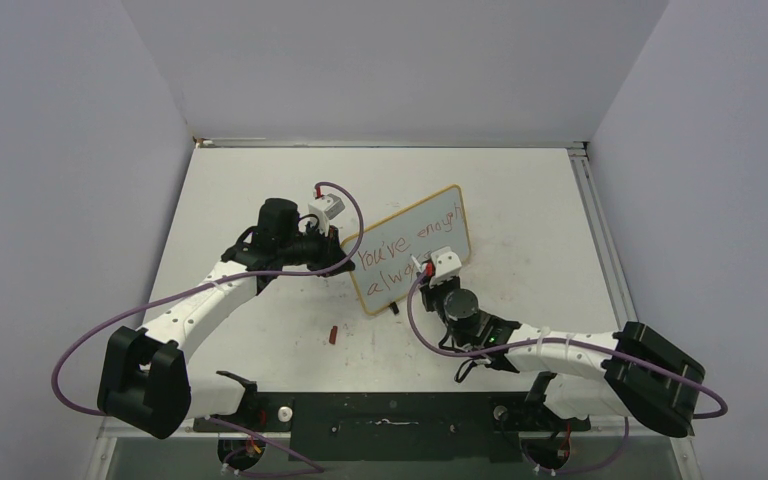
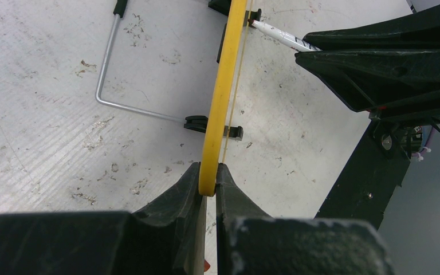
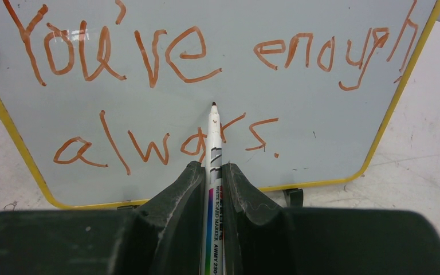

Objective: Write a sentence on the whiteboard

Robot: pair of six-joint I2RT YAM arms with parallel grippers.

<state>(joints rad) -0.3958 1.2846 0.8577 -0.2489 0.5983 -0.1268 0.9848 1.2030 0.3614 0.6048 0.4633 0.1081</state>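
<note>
The whiteboard (image 1: 415, 245) stands propped up mid-table, its yellow rim (image 2: 220, 97) seen edge-on in the left wrist view. My left gripper (image 2: 208, 175) is shut on that rim at the board's left edge. The sentence (image 3: 206, 51) reads "You've enough" above "always." in red. My right gripper (image 3: 211, 172) is shut on the white marker pen (image 3: 213, 149), its dark tip pointing at the board face just above "always"; whether it touches I cannot tell. The pen also shows in the left wrist view (image 2: 278, 35).
A small red marker cap (image 1: 332, 333) lies on the table in front of the board. The board's wire stand (image 2: 112, 63) and black clip feet (image 2: 215, 125) rest on the scuffed tabletop. Grey walls enclose three sides.
</note>
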